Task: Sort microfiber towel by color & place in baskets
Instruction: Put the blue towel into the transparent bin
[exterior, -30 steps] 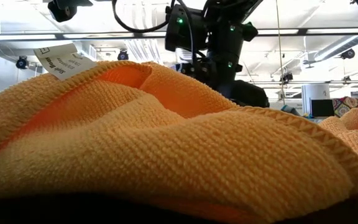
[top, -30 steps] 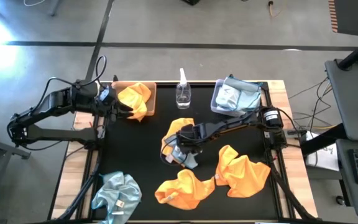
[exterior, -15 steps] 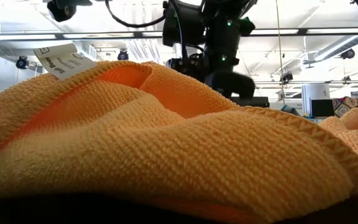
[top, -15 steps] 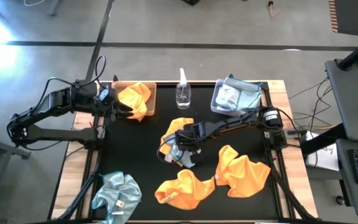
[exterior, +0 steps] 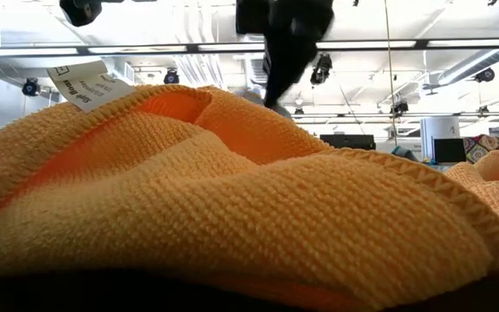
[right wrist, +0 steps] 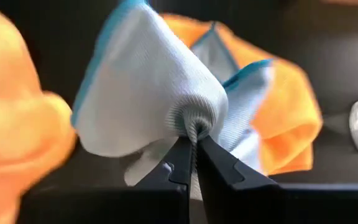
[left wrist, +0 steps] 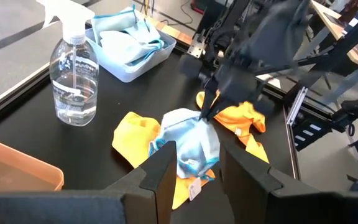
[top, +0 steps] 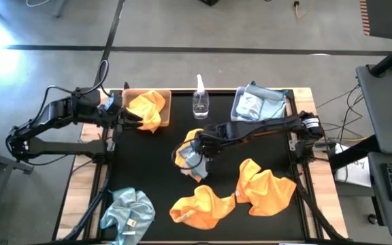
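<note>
My right gripper (top: 205, 145) is mid-table, shut on a pale blue towel (top: 193, 161) that hangs over an orange towel (top: 188, 143). My left gripper (top: 128, 117) waits open at the left edge of the tan basket (top: 165, 95), which holds an orange towel (top: 148, 109). The grey-blue basket (top: 237, 109) at the far right holds pale blue towels (top: 258, 104). Two more orange towels (top: 264, 184) (top: 199, 207) lie near the front, and a pale blue one (top: 128, 212) lies at the near left corner. The low view is filled by an orange towel (exterior: 232, 217). My right gripper pinches a bunched fold of the pale blue towel (right wrist: 191, 122) between its two fingertips (right wrist: 180, 163), coming from above. The cloth hangs slack below the gripper (left wrist: 188, 140). Its lower end with the tag (left wrist: 194, 186) is at the orange towel; whether they touch I cannot tell.
A clear spray bottle (top: 201, 101) stands upright between the two baskets at the far edge. Bare black table surface (top: 141, 163) lies between the held towel and the left side. The table's wooden rim (top: 87, 184) frames the mat.
My right gripper has risen and shifted slightly toward the far edge, shut on the pale blue towel. The towel has been drawn up off the orange one into a hanging bunch. In the low view the right arm has moved upward.
</note>
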### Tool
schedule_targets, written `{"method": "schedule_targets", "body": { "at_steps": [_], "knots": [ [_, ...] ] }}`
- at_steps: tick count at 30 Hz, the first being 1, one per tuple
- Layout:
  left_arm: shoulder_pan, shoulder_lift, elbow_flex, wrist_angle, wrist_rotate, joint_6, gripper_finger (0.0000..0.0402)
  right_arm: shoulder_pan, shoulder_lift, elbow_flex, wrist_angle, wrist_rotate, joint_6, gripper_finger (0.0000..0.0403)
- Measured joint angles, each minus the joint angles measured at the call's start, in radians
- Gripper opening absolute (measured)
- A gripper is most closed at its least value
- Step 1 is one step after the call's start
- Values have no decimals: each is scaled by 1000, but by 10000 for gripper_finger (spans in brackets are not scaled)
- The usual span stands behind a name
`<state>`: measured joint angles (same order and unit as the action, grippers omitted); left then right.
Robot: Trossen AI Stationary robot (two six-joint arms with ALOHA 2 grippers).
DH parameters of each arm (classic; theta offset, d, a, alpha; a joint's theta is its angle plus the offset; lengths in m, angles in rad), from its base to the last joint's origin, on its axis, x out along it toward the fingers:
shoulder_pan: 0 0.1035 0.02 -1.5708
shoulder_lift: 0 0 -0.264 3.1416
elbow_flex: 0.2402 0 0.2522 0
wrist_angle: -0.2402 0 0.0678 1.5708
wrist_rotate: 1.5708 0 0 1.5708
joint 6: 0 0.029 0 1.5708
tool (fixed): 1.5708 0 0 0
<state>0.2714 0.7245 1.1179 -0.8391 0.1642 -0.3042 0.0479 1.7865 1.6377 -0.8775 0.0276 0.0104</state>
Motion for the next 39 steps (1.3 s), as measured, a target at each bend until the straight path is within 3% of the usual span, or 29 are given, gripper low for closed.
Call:
{"method": "schedule_targets", "body": {
  "at_steps": [22, 39],
  "knots": [
    [0, -28, 0, 0, 0, 0, 107, 5, -66, 375, -1, 0, 60, 11],
    [0, -26, 0, 0, -1, -11, 107, 24, -75, 488, -50, 0, 28, 11]
  ]
}}
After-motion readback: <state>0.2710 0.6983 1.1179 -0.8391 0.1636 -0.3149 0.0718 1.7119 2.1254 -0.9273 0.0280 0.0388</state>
